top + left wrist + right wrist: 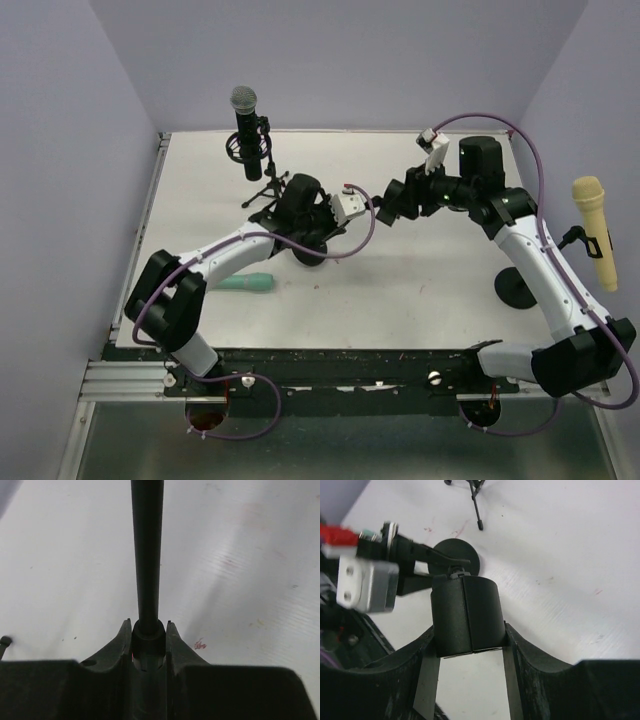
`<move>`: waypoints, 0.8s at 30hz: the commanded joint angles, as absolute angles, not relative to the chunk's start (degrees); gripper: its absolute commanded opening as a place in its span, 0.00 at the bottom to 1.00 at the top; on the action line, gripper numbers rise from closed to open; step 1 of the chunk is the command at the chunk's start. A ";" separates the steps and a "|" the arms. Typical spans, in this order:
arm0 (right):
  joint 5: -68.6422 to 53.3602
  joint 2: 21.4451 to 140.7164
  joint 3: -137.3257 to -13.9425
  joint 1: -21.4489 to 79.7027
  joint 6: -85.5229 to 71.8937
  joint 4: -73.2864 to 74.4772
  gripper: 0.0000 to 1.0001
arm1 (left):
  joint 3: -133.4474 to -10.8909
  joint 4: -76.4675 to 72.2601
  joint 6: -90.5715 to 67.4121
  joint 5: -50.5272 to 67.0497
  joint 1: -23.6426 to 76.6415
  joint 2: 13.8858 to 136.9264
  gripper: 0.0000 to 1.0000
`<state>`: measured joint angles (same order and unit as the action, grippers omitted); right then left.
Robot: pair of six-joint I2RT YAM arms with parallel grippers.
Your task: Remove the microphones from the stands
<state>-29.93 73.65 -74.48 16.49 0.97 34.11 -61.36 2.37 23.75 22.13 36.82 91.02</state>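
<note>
I see left gripper point(148, 626) pinching stand pole point(147, 555), right gripper point(468, 630) clamped on black mic clip point(466, 612). Black microphone point(245, 128), silver grille, sits upright in tripod stand point(268, 188) at 11 o'clock. Yellow microphone point(593, 230) at 3, teal cylinder point(246, 284) lying at 8.

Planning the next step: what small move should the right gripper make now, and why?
Probably ease the right gripper away from the stand, drawing off the black cylinder it clamps; the left gripper is shut on the pole, bracing it.
</note>
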 commanded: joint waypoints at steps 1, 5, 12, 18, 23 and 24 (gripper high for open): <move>-24.94 77.60 -76.55 14.50 -17.74 32.96 0.01 | -49.57 -21.89 14.16 -8.34 42.43 85.08 0.00; -26.72 79.62 -76.73 14.41 -18.55 33.31 0.01 | -60.09 -4.17 2.41 -10.19 44.82 90.77 0.00; -28.03 79.19 -76.64 14.41 -10.21 32.34 0.01 | -62.22 3.15 5.95 1.81 44.13 89.83 0.49; -30.75 77.61 -74.97 14.41 1.99 33.31 0.01 | -60.64 5.79 18.17 23.94 37.02 84.99 0.64; -36.11 75.85 -74.00 14.41 14.21 35.94 0.01 | -69.41 22.19 29.42 42.17 30.33 89.37 0.61; -37.25 75.50 -73.92 14.41 17.81 36.82 0.01 | -71.78 25.80 31.71 44.54 29.80 90.69 0.59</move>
